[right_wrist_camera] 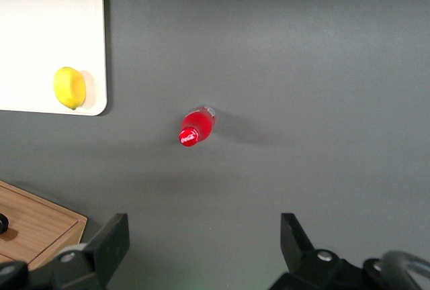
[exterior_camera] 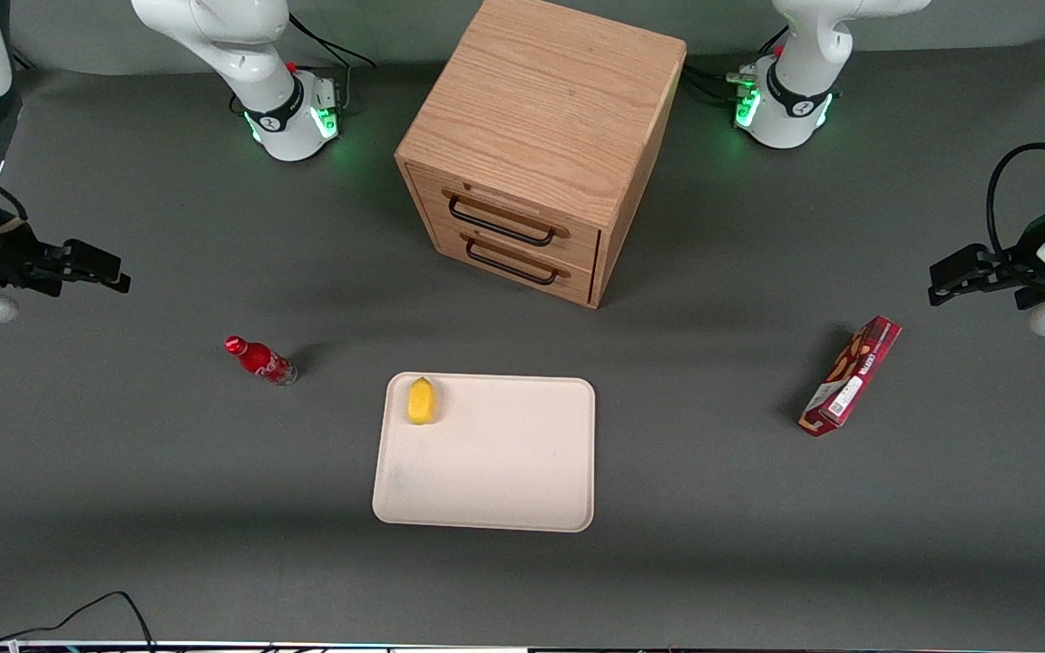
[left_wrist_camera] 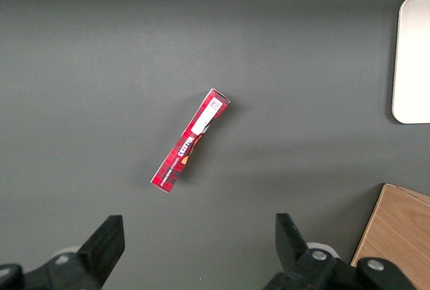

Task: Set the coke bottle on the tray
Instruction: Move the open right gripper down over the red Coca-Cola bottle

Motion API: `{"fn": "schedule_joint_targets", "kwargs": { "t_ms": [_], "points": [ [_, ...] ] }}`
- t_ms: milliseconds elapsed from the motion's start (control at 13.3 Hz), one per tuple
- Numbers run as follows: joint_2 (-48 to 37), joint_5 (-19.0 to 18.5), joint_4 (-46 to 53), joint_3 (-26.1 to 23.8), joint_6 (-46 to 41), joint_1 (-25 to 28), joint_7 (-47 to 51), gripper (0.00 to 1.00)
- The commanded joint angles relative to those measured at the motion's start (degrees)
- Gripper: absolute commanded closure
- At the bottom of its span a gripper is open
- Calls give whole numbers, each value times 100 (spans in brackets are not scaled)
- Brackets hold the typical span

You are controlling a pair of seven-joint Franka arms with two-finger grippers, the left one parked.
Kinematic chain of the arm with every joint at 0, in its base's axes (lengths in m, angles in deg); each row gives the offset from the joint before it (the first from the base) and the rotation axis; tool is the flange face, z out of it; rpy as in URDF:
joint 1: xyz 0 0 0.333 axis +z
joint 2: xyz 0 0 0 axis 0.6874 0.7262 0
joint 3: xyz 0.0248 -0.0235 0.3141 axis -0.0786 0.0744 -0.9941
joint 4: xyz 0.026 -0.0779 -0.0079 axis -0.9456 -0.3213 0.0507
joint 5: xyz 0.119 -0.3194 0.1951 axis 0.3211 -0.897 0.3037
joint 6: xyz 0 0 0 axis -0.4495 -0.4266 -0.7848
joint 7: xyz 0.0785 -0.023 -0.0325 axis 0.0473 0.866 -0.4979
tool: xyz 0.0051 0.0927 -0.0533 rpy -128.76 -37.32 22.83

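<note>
The coke bottle is small, slim and red with a red cap and clear base. It stands on the grey table beside the tray, toward the working arm's end. It also shows in the right wrist view, seen from above. The tray is cream-beige with a low rim; its corner shows in the right wrist view. My right gripper hovers high above the table at the working arm's end, farther from the front camera than the bottle. It is open and empty.
A yellow lemon lies in the tray's corner nearest the bottle. A wooden two-drawer cabinet stands farther back than the tray. A flat red snack box lies toward the parked arm's end.
</note>
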Motion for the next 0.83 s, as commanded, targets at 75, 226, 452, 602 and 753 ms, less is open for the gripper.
{"fn": "schedule_joint_targets", "kwargs": {
  "t_ms": [75,226,452,602,753],
  "points": [
    [129,5,356,-101,-263,-77,-5,0],
    [120,-109,313,-145,-280,-59,21,0],
    [-125,-127,-370,-478,-124,-68,486,0],
    [-423,-119,-1081,-558,498,-95,478,0],
    [-565,-127,-1759,-558,1193,-95,400,0]
  ]
}}
